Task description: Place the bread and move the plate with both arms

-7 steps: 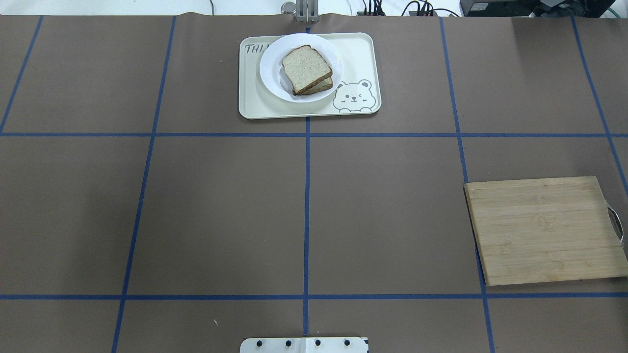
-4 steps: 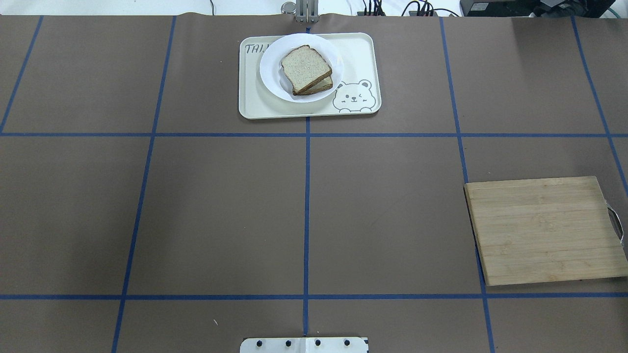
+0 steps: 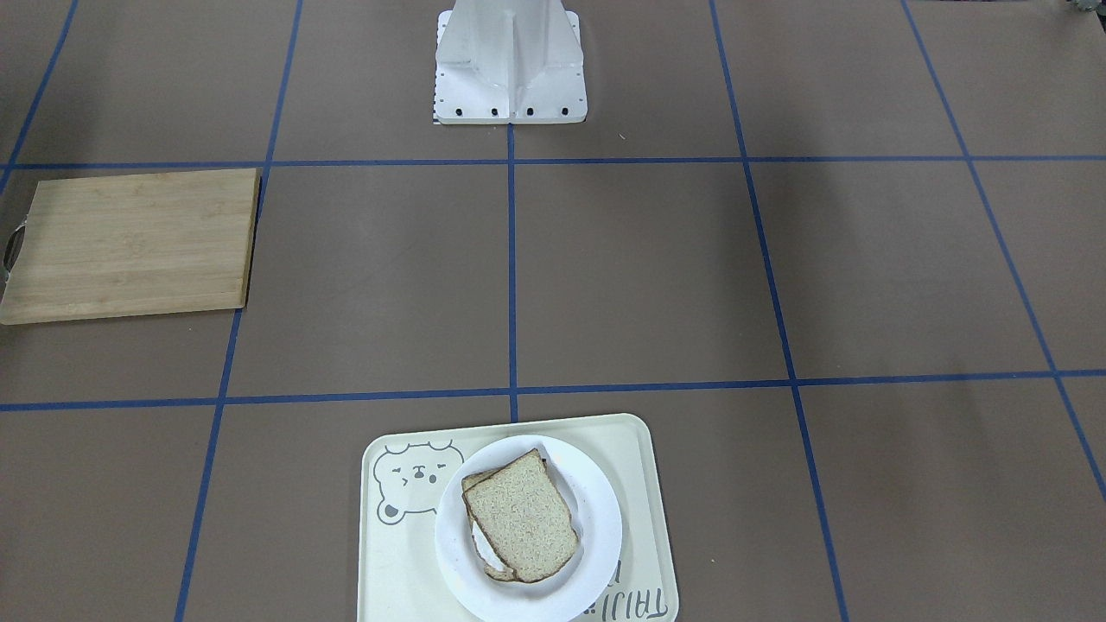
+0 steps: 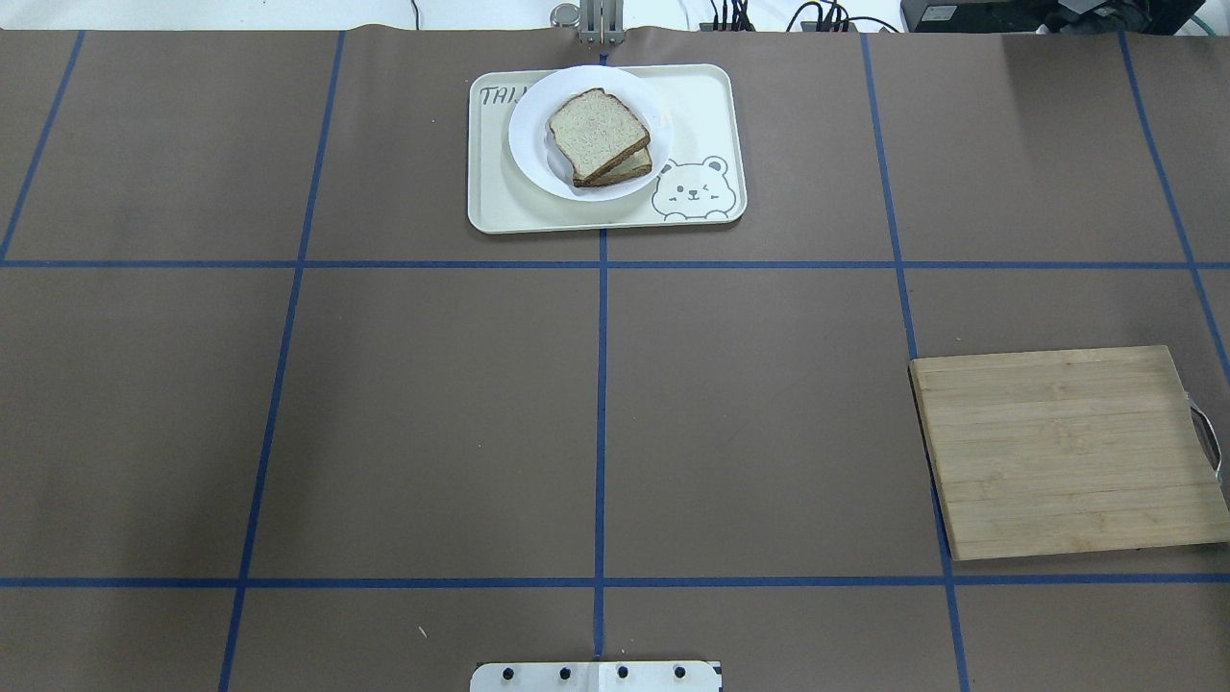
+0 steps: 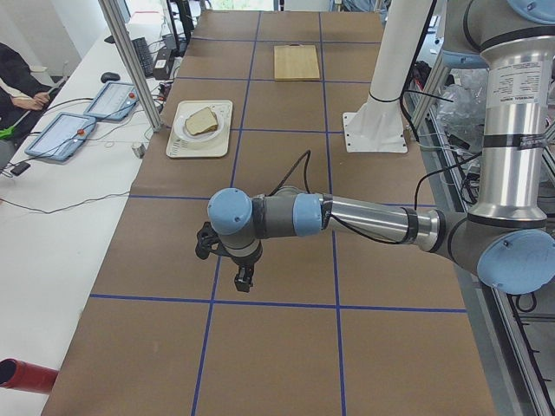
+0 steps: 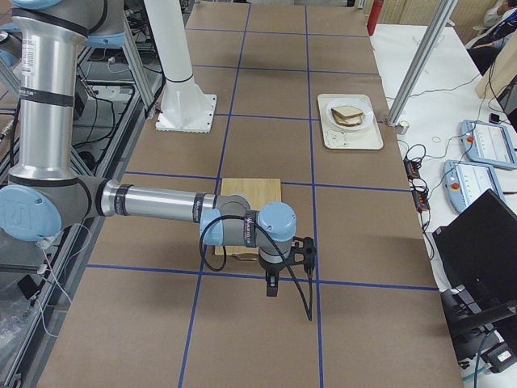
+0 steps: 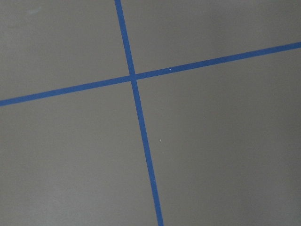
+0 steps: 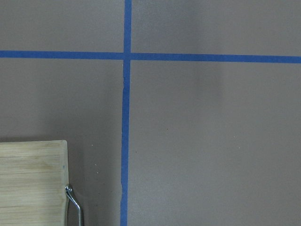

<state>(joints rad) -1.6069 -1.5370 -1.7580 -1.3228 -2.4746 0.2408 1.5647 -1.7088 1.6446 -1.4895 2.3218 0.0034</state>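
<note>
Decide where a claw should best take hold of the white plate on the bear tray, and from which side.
Probably the bare rim of the plate on the robot's left side, approached low from that side. The bread sits off-centre, leaving the widest clear strip there, and the tray has open floor beside that edge. The rim is shallow, so pinch across its lip.

Left arm (image 5: 364, 217) stretched over table (image 5: 286, 347), bread (image 5: 201, 121) on plate (image 5: 179, 129), on tray (image 5: 186, 151)
</note>
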